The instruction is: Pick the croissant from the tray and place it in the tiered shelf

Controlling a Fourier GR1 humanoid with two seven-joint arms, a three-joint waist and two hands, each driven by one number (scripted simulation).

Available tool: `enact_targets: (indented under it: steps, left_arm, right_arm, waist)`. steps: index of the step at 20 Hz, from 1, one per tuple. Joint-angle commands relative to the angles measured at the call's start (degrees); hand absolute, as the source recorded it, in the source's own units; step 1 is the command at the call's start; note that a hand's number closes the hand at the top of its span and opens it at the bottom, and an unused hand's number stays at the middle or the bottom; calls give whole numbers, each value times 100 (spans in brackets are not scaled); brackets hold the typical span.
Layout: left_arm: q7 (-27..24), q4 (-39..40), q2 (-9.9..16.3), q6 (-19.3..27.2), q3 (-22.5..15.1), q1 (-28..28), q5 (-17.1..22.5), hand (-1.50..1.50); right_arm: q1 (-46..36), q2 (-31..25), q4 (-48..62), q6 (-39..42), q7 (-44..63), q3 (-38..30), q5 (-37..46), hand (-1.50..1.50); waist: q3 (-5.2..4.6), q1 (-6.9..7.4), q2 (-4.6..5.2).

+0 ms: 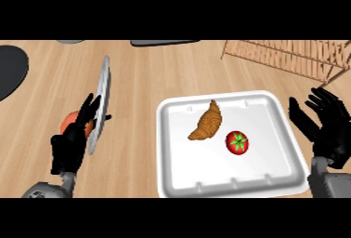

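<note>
Croissant (206, 122): one item, brown, crescent-shaped, laid flat in the white tray (288, 139), toward its far left part, long axis running from the far tip down to a broader near end. It is untouched, well apart from all fingers, to the left of the right hand's fingers and to the right of the left hand's. Tomato (237, 142): red, green-topped, set just beside the croissant's near end, on the side toward the right hand's fingers; it is close but not touching, with a strip of white tray between. Right hand (328, 128): shown beside the tray's right rim, fingers straight and spread apart, holding nothing. Left hand (70, 146): shown left of the tray, fingers straight, lying along a thin grey plate (104, 93) seen nearly edge-on; an orange object (70, 121) is partly hidden behind these fingers. Shelf (288, 56): wooden, slatted, placed beyond the right hand's fingertips at the far right. Handling, as judged: the croissant is taken to be light, soft and flaky, easily crushed or torn at its thin tips, its ridged crust unlikely to slip. Hold is best taken across the thick middle, fingers on one long side and thumb on the other, approached from above and kept clear of the tomato. The tips are to be avoided.
</note>
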Motion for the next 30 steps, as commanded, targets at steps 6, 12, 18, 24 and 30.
enact_targets:
  steps: [6, 12, 18, 24, 30]
  left_arm:
    - [-218, 158, -93, -374, -92, -321, 52, 0]
    - [-459, 481, -344, -641, -174, -490, -78, 0]
    - [-491, 366, -171, -802, -62, -457, -120, 0]
    - [-198, 408, -229, -836, -42, -822, -89, 0]
    - [-225, 477, -413, -690, -175, -898, -253, 0]
  right_arm:
    - [1300, 1589, -632, -3456, -1444, 42, 795, -150]
    - [2433, 1617, -1362, -3232, -1251, 1899, 1222, -150]
    - [2258, 744, -1215, -2995, 905, 2194, 2533, -150]
    - [2343, 308, -1335, -1995, 2316, 2141, 3118, -150]
    - [2306, -339, -1367, -797, 3900, 2412, 3699, -150]
  waist:
    - [16, 310, -73]
    - [2, 588, -38]
    - [-23, 759, -3]
    - [-54, 818, 37]
    - [-75, 883, 57]
